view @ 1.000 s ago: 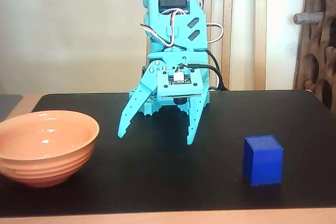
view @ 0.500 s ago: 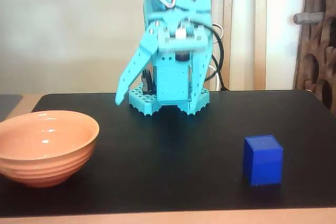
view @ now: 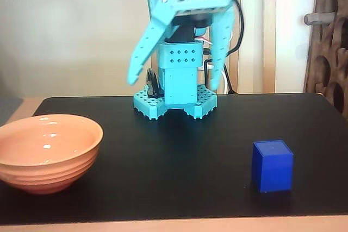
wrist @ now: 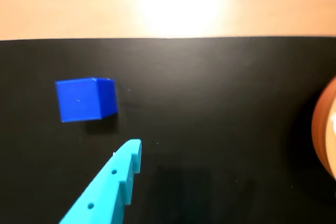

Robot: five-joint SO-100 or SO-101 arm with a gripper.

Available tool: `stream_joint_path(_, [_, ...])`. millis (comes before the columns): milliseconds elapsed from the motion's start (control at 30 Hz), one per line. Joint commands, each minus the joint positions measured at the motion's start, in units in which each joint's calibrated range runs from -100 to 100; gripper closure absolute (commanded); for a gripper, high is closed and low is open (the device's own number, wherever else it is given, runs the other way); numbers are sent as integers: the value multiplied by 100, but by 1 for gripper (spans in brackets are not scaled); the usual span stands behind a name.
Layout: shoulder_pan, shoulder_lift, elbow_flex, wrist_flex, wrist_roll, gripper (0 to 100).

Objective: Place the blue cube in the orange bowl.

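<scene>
Orange bowl [view: 46, 150]: seen at the far left of the fixed view, standing upright on the black mat [view: 174, 161] near its front edge; nothing is seen inside it. In the wrist view only a sliver of its rim is caught at the right edge [wrist: 324, 127].

Gripper [view: 174, 82]: held high above the mat at centre, in front of the arm's base [view: 175, 101]. The jaws are spread wide apart and nothing is held between them. In the wrist view only one turquoise finger [wrist: 113, 182] is shown, so the spread is judged from the fixed view.

Blue cube [view: 272, 165]: resting flat on the mat at the right of the fixed view, well apart from both bowl and gripper. In the wrist view it is shown at the left [wrist: 85, 99], beyond the fingertip and not touched by it.

Progress: no part of the task is judged done. The cube is not yet grasped; approach, grasp, carry across the mat and release over the bowl are all left.

Surroundings: a pale wall and vertical wooden slats [view: 250, 31] are seen behind the arm, and a dark perforated panel [view: 329, 36] at the far right.

Obstructions: nothing is seen lying on the mat between cube and bowl; only the bowl's raised wall is judged to need clearing.
</scene>
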Motion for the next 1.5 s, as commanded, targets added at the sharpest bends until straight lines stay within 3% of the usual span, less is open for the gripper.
stream_joint_path(0, [-127,466,-987,-331,-112,59])
stream_joint_path(633, [-1692,1224,-1041,-366,-537,59])
stream_joint_path(1467, [-2795,2298,-814,-1908,-1293,59])
